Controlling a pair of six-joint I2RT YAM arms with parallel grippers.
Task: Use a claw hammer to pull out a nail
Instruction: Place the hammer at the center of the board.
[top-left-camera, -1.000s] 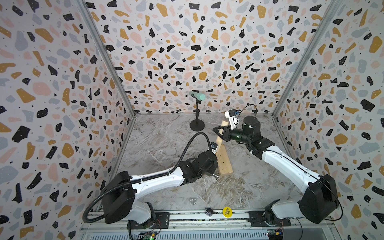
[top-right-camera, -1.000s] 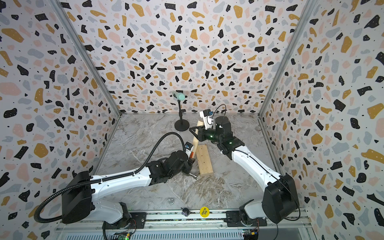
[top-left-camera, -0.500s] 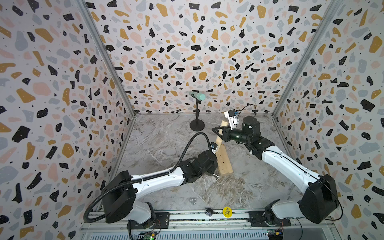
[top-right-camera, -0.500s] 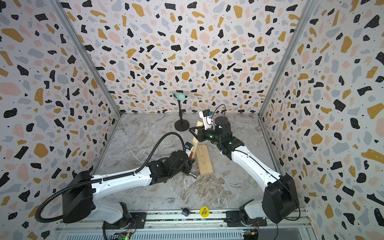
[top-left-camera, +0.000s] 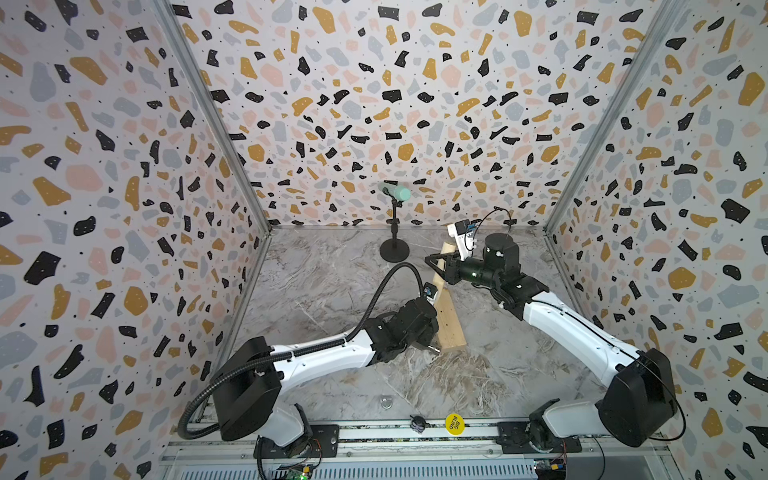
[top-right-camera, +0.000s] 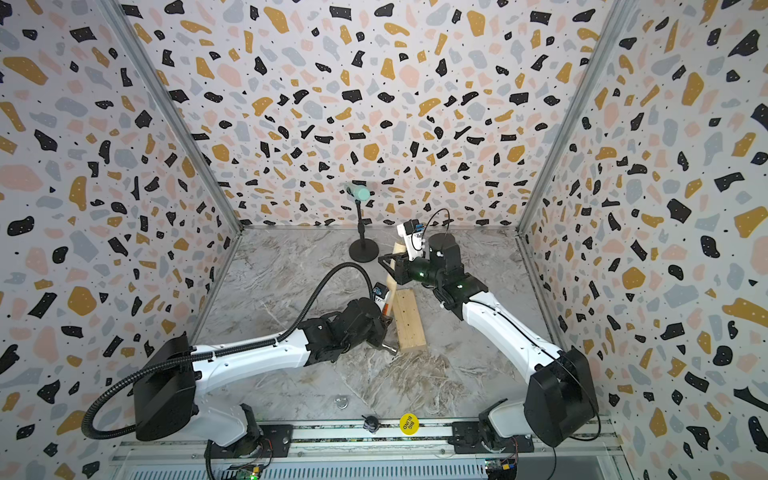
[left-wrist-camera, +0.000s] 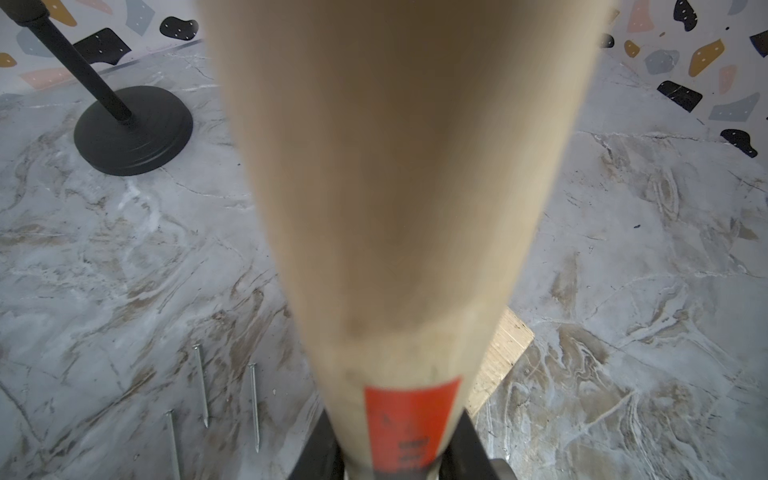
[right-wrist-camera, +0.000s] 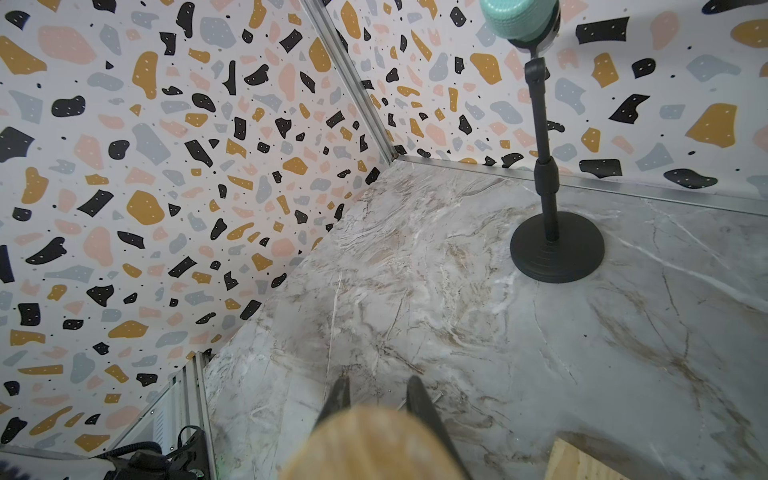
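Hammer (left-wrist-camera: 395, 208) beside block (top-left-camera: 451, 328) — stand (top-left-camera: 394, 249) behind

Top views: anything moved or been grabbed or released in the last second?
The left claw has just closed on the handle. The left claw and the right claw hold the claw hammer by its handle, with its head low beside the wooden block. The right arm and the microphone stand are where they were; the left arm has shifted slightly.
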